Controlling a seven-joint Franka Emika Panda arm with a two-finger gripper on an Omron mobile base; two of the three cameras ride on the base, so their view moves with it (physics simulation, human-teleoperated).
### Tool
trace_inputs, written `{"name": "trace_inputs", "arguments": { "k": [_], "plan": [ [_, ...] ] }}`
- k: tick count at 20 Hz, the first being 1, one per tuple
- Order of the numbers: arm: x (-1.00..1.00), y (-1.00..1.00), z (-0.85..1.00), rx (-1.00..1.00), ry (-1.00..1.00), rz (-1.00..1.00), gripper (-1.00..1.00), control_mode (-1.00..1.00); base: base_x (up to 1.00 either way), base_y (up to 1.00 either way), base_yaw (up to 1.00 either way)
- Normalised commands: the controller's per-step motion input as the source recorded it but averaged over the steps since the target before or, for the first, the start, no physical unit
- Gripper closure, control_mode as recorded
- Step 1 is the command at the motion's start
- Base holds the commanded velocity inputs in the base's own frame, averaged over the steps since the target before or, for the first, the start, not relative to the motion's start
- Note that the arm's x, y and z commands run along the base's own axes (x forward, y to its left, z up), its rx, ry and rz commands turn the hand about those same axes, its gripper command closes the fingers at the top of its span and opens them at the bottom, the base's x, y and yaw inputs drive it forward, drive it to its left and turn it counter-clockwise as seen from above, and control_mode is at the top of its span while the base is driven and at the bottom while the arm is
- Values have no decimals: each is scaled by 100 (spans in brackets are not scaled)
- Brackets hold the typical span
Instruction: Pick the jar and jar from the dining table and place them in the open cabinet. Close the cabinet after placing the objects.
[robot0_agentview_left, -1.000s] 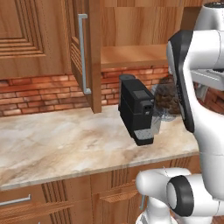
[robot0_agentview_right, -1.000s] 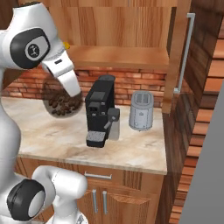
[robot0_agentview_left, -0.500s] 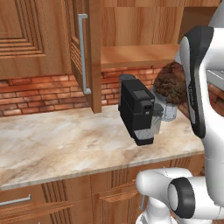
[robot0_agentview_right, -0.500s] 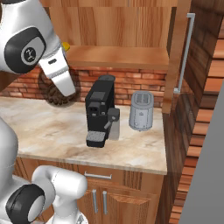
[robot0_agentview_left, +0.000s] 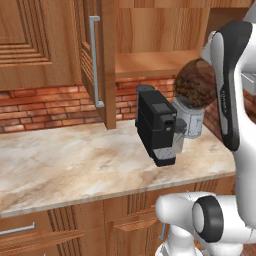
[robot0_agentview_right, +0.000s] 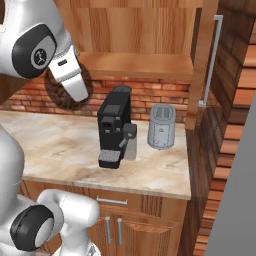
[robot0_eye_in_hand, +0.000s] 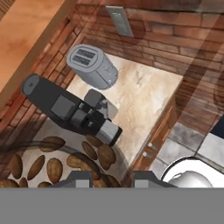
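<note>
Here, arm (robot0_agentview_left: 227, 90) bears small dark lettering, too blurred to read, gripper (robot0_eye_in_hand: 107, 177) clamped on bean jar (robot0_agentview_left: 194, 83), jar half hidden behind arm, raised above coffee machine (robot0_agentview_left: 157, 125), toaster (robot0_agentview_right: 161, 126) beyond, open cabinet (robot0_agentview_right: 135, 65) shelf farthest.

The cabinet shelf (robot0_agentview_right: 135, 65) was left open at the front. Below it, a coffee machine (robot0_agentview_right: 114, 131) and toaster (robot0_agentview_right: 161, 127) crowded the table (robot0_agentview_right: 65, 150).
</note>
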Motion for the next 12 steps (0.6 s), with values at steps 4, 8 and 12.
{"name": "trace_inputs", "arguments": {
  "k": [4, 8, 12],
  "plan": [
    [49, 0, 16, 0, 0, 0, 100, -100, 0, 0, 0],
    [51, 0, 18, 1, -4, -2, 100, -100, 0, 0, 0],
    [42, 0, 6, 1, -6, -3, 100, -100, 0, 0, 0]
  ]
}}
